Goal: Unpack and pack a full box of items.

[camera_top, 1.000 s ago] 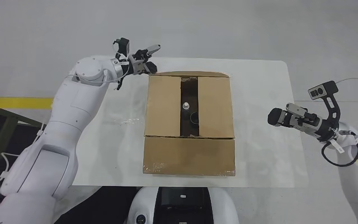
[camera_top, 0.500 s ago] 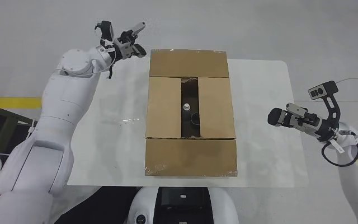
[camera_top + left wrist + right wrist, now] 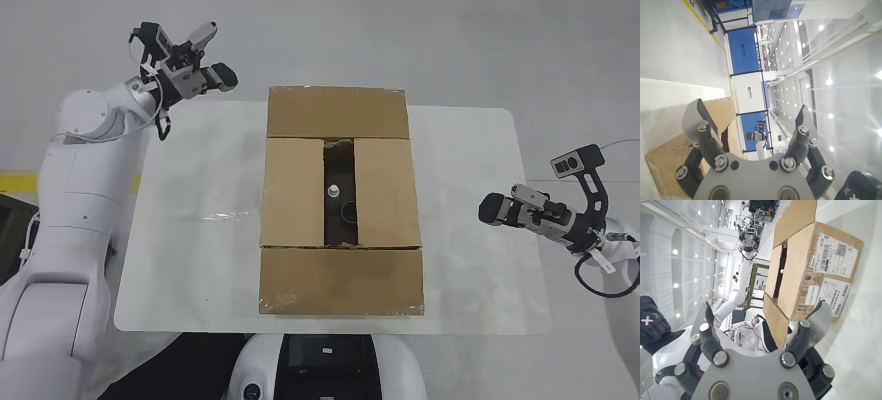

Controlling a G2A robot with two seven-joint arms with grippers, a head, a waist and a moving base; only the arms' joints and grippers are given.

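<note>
Room: pale grey floor with a yellow line (image 3: pixel 20 182) at the left edge; blue panels (image 3: pixel 742 55) stand in the hall behind.
Tabletop: the white tabletop (image 3: pixel 200 260) carries one cardboard box (image 3: pixel 295 200).
Left gripper: the left gripper (image 3: pixel 215 52) (image 3: pixel 751 106) has its fingers spread wide with nothing between them. It sits just past the tabletop's far edge, near the left corner.
Right gripper: the right gripper (image 3: pixel 487 208) (image 3: pixel 764 305) has its fingers apart and empty. It sits over the tabletop's right side, pointing at the box.
Box: it lies between the two grippers, well apart from both. It is to the right of the left gripper and nearer the robot, and to the left of the right gripper.
Flaps: the far flap (image 3: pixel 338 112) and near flap (image 3: pixel 340 280) are folded out flat. The two side flaps lie over the top with a gap (image 3: pixel 339 170) between them.
Contents: a white bottle cap (image 3: pixel 331 188) and a dark round item (image 3: pixel 346 211) show through the gap.
Box side: the side facing the right gripper bears white labels (image 3: pixel 834 256).
</note>
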